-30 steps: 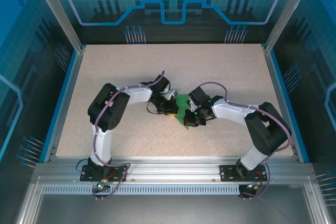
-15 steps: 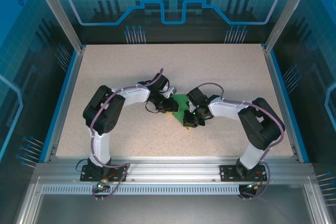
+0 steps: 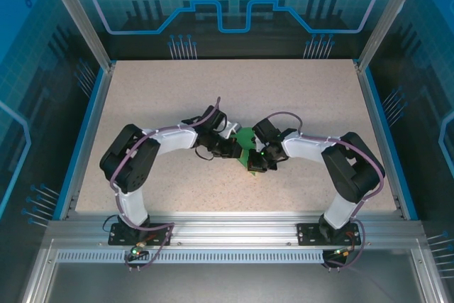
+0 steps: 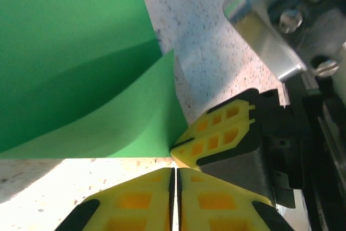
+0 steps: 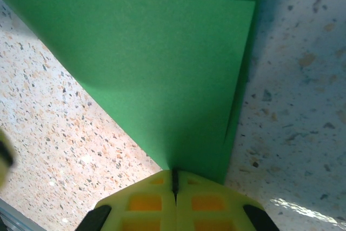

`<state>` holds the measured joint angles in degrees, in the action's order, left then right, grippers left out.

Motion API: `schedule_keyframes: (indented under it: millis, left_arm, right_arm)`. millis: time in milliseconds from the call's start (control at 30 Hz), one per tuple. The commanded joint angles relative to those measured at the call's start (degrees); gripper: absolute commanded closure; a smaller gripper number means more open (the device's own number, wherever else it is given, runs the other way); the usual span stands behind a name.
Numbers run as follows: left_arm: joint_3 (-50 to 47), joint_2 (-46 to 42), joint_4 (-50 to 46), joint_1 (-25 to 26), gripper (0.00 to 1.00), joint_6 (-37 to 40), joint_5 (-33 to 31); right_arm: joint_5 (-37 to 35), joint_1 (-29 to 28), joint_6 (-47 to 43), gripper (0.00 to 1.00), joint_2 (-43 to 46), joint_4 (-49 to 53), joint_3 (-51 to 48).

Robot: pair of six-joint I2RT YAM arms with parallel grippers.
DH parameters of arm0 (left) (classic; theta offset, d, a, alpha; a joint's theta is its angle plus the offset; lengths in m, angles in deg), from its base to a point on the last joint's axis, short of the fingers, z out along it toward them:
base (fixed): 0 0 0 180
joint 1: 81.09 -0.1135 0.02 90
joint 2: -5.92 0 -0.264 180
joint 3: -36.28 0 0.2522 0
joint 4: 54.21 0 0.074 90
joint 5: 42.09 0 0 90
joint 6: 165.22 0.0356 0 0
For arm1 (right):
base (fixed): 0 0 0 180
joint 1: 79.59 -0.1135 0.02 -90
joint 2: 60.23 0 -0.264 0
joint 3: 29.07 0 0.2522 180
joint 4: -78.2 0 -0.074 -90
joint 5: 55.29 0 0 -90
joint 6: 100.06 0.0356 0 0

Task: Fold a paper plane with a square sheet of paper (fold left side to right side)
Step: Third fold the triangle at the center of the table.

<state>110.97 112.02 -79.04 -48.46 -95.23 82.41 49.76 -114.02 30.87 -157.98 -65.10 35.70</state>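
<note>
Two arms meet at the middle of the bench (image 3: 305, 90), with the creased green sheet of paper (image 3: 246, 138) lying between them. The right gripper (image 5: 174, 181) has its jaws clamped on the sheet's pointed corner. The left gripper (image 4: 174, 174) has its jaws slightly open just beside the paper's edge, gripping nothing.

The table (image 3: 305, 97) has a pale speckled top, beige with dark flecks. A blue rim (image 3: 84, 140) runs along the table's left and right sides. A silver metal rail (image 3: 234, 226) lies along its near edge, with a slotted strip (image 3: 234, 255) just in front. Metal posts (image 3: 76, 15) rise from the table's far corners. Behind the table stands a blue patterned wall (image 3: 234, 5).
</note>
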Motion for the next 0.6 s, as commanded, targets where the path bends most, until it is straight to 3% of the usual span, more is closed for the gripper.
schedule_keyframes:
  millis: [0, 567]
  left_arm:
    - [1.3, 2.5, 1.2, 0.7, 0.88, 2.5, 2.6]
    - [2.3, 7.2, 2.6, 0.8, 0.90, 3.1, -0.2]
  right_arm:
    - [-2.2, 0.6, -0.4, 1.00, -1.5, 5.0, -1.9]
    - [-2.8, 0.5, -1.0, 1.00, -1.6, 6.2, -1.6]
